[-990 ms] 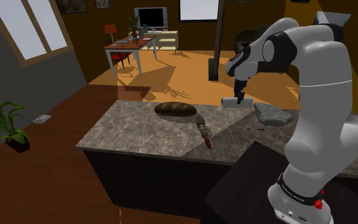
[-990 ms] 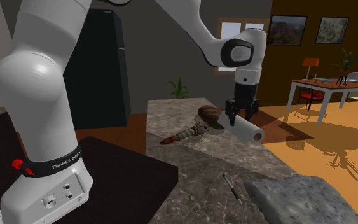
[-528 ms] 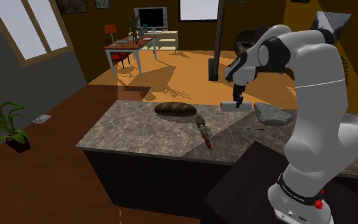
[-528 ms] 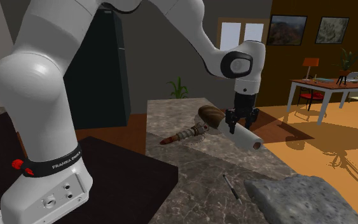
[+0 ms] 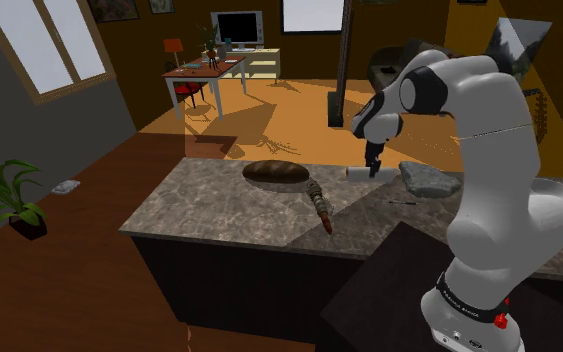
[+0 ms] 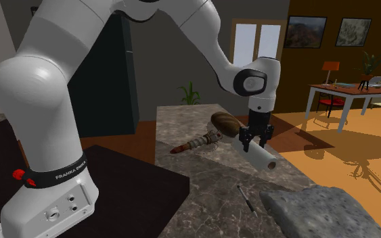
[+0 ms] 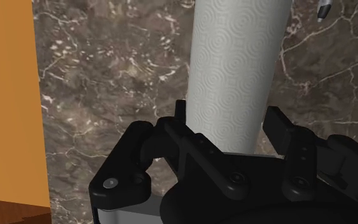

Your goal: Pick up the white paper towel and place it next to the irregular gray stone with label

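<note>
The white paper towel roll (image 7: 234,70) lies lengthwise between my black fingers (image 7: 180,113), which clasp it on both sides. My gripper (image 5: 373,171) points straight down, shut on the roll (image 5: 357,173), low over the marble counter (image 5: 219,200) near its far edge. In the second exterior view the roll (image 6: 264,157) slants out from under the gripper (image 6: 255,140), close to the countertop; contact with it is unclear. The irregular grey stone (image 5: 429,180) rests a short way off, toward the shoulder view's right. The same stone (image 6: 317,211) fills the near corner of the second exterior view.
A brown oval loaf-like thing (image 5: 275,171) and a long ridged brown stick (image 5: 320,204) lie on the counter to the shoulder view's left of the gripper. A thin pen (image 6: 247,201) lies between roll and stone. The orange floor drops off past the counter's edge (image 7: 34,95).
The gripper has come down with the roll, from above the counter to just over its surface. The roll now hangs lower and flatter. The stone and the other items have not moved.
</note>
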You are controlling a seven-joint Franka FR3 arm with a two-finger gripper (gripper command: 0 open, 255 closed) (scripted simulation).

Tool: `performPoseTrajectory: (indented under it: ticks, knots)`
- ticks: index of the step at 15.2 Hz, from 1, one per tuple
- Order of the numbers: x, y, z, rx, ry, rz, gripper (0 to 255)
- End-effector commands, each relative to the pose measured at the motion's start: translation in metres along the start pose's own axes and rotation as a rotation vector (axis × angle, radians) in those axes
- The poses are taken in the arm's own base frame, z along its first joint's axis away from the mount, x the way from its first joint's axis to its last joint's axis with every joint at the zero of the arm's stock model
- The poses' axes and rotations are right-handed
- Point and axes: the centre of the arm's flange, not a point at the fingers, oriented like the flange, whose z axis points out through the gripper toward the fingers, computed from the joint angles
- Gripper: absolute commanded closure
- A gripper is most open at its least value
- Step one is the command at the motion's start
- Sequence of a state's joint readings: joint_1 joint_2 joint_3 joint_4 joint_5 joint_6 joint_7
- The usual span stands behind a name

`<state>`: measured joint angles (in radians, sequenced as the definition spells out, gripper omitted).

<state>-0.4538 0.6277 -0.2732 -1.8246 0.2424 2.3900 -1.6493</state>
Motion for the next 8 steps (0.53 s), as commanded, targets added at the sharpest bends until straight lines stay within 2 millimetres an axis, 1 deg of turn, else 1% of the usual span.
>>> performPoseTrajectory:
  ticks: [1, 8]
  knots:
    - [0.002, 0.000, 0.011, -0.001, 0.000, 0.000, 255]
    - [0.001, 0.001, 0.048, -0.001, 0.000, 0.000, 255]
